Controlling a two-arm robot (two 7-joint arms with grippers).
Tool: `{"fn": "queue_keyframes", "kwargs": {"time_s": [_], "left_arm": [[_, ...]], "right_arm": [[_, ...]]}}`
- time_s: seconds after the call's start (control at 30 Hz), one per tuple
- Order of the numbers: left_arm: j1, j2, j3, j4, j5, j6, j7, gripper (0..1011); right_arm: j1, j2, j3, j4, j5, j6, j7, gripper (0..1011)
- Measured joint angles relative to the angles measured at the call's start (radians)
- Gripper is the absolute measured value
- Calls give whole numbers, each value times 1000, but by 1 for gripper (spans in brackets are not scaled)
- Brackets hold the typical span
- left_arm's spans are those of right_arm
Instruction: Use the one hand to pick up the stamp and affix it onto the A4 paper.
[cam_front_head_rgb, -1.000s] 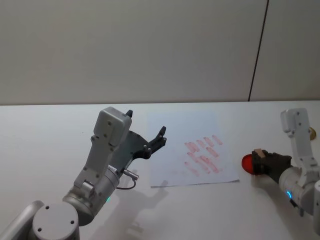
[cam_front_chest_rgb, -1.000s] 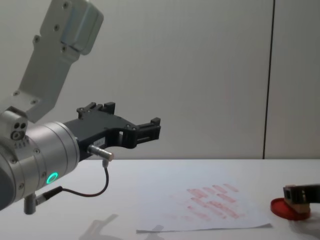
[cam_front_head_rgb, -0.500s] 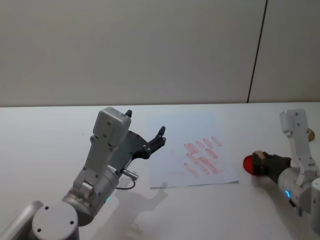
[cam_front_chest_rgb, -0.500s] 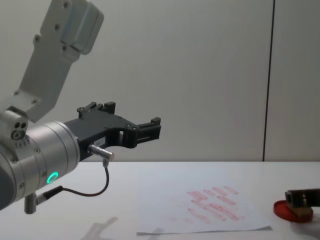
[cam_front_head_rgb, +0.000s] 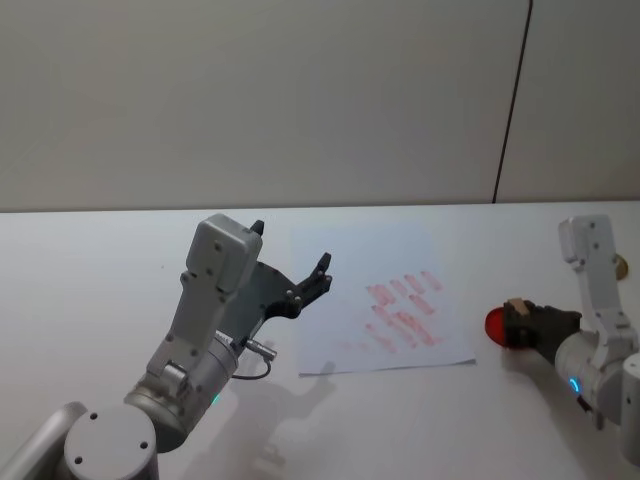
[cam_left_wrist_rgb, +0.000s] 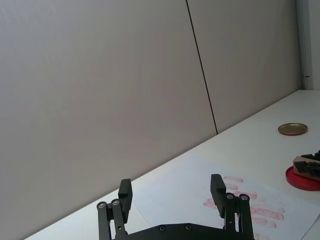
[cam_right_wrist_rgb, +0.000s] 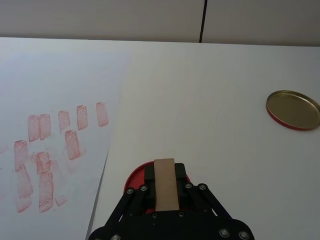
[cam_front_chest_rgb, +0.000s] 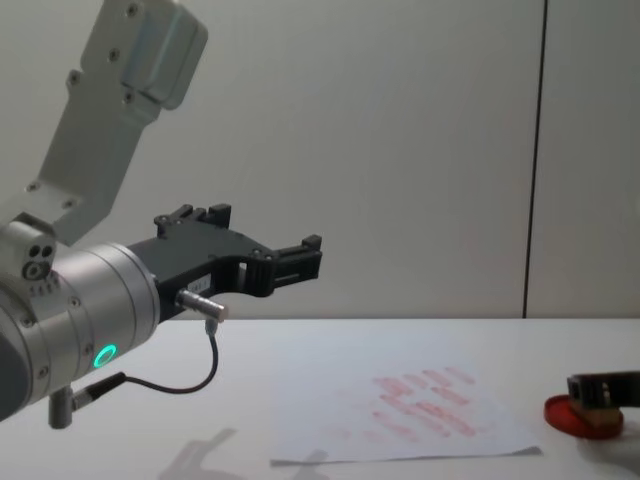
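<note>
The right gripper (cam_front_head_rgb: 522, 322) is just off the right edge of the A4 paper (cam_front_head_rgb: 365, 255). Its two black fingers (cam_right_wrist_rgb: 148, 173) are closed tight on the stamp (cam_right_wrist_rgb: 165, 184). The little wooden block stands up straight between them, one finger on each long side, and its top pokes out past the tips.

The bottom of the stamp looks like it sits on the round red ink pad (cam_right_wrist_rgb: 131, 181), which lies on the table (cam_front_head_rgb: 100, 260) just beside the paper's right edge. So this looks like the inking step, with the trip to the paper not yet made.

To do it well, press straight down so the whole bottom gets red. Don't tip the block, or only one end will take ink. Hold it tight so it can't slip. Next, lift straight up before going sideways, so the pad isn't dragged along. Then carry the stamp left over the paper. A bare white spot would be best, away from the red marks (cam_front_head_rgb: 405, 315) in the paper's right half. Set it down flat and lift straight off, so the new mark isn't smeared.

A gold lid (cam_right_wrist_rgb: 293, 109) lies farther right of the paper than the pad, out of the way.

The left gripper (cam_front_head_rgb: 292, 247) hangs in the air by the paper's left edge, fingers wide apart and holding nothing.
</note>
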Motion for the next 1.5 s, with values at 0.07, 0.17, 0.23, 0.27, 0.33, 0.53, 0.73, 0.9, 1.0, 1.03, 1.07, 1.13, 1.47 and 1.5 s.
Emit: {"fn": "queue_keyframes", "kwargs": {"time_s": [0.07,0.17,0.23,0.27,0.33,0.53,0.73,0.9,1.0,1.03,1.07,1.13,1.47,1.5], "left_arm": [[0,0,0,0,0,0,0,993],[0,0,0,0,0,0,0,993],[0,0,0,0,0,0,0,993],[0,0,0,0,0,0,0,993],[0,0,0,0,0,0,0,993],[0,0,0,0,0,0,0,993],[0,0,0,0,0,0,0,993],[0,0,0,0,0,0,0,993],[0,0,0,0,0,0,0,993],[0,0,0,0,0,0,0,993],[0,0,0,0,0,0,0,993],[0,0,0,0,0,0,0,993],[0,0,0,0,0,0,0,993],[0,0,0,0,0,0,0,993]], "right_arm": [[-2,0,-2,-10,-2,-1,3,219],[-4,-1,-4,-38,-9,-6,9,218],[-6,0,-6,-61,-16,-12,13,219],[-7,0,-7,-69,-19,-15,15,218],[-10,0,-9,-96,-27,-21,21,219],[-14,-2,-22,-161,-60,-38,44,219],[-14,-10,-37,-190,-93,-48,74,219],[-6,-21,-52,-186,-116,-53,103,218],[3,-31,-63,-167,-129,-54,123,219],[7,-35,-66,-160,-132,-54,127,219],[13,-41,-70,-147,-137,-55,137,219],[23,-50,-78,-122,-145,-55,150,219],[69,-88,-104,-9,-175,-53,195,219],[73,-91,-106,1,-177,-53,199,218]]}}
